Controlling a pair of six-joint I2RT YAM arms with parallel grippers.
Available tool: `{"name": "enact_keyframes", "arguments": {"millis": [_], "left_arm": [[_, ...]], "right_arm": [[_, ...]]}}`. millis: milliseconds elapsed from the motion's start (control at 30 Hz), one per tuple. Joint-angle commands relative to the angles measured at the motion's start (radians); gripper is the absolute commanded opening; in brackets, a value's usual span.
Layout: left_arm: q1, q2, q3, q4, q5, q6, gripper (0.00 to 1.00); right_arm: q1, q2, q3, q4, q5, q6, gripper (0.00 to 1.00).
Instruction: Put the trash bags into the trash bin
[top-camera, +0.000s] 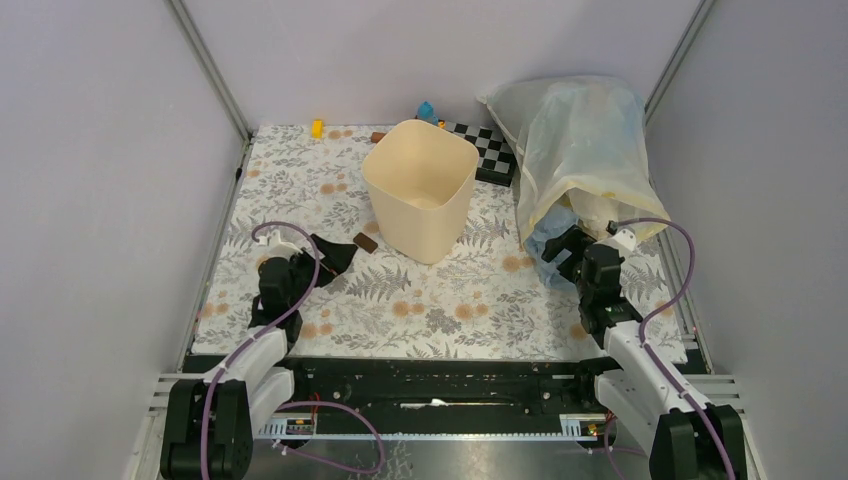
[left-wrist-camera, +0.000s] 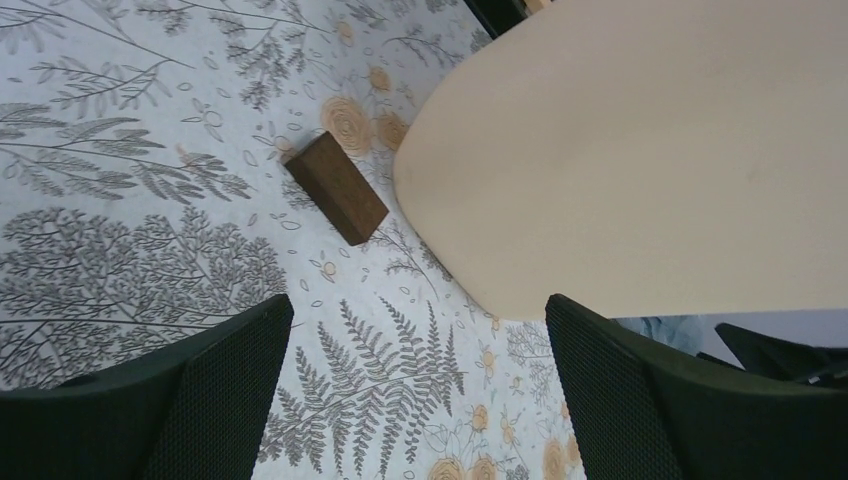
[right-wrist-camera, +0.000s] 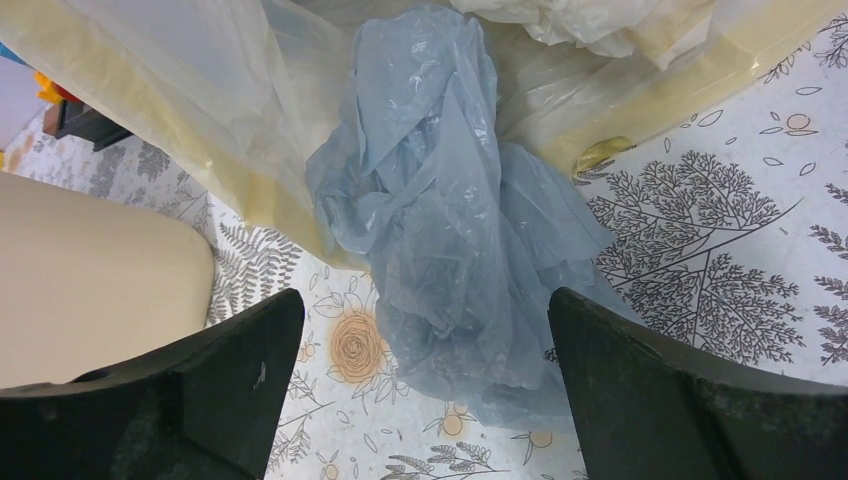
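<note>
We have the pale-blue trash bag (right-wrist-camera: 450, 230) spilling from the mouth of the big clear sack (right-wrist-camera: 200, 100) onto the tabletop (right-wrist-camera: 720, 200), right of the bin (top-camera: 420, 185). Our right hand (right-wrist-camera: 420, 305) hovers above it, jaws apart. The bag looks feather-light, limp and slippery; we'd pinch a thick bunched fold.

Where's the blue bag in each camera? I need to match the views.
Top external: blue bag right of centre, at the sack's mouth, just beside the right gripper.
Left wrist: not clearly in it.
Right wrist: centre of the picture, spilling out of the sack.
Shared landmark: the bin, which shows in all three views.
</note>
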Motion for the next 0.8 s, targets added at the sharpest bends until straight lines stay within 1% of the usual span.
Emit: {"name": "enact_keyframes", "arguments": {"millis": [0,200,500,633,767], "left_arm": [[0.002,0.012,0.001,0.113,0.092,0.032,0.99],[0.002,0.016,-0.021,0.189,0.134,0.021,0.99],[0.002,0.07,-0.03,0.302,0.229,-0.003,0.99],[0.002,0.065,-0.038,0.346,0.263,-0.009,0.99],[0.002,0.058,-0.048,0.364,0.265,-0.016,0.99]], "right_arm": [[0.002,0.022,0.0,0.046,0.014,-0.042,1.0],[0.003,0.056,0.017,0.026,0.044,-0.041,1.0],[0.003,0.094,0.036,0.012,0.043,-0.039,1.0],[0.003,0.063,0.05,-0.018,0.034,-0.056,1.0],[0.003,0.038,0.017,0.006,0.046,-0.045,1.0]]}}
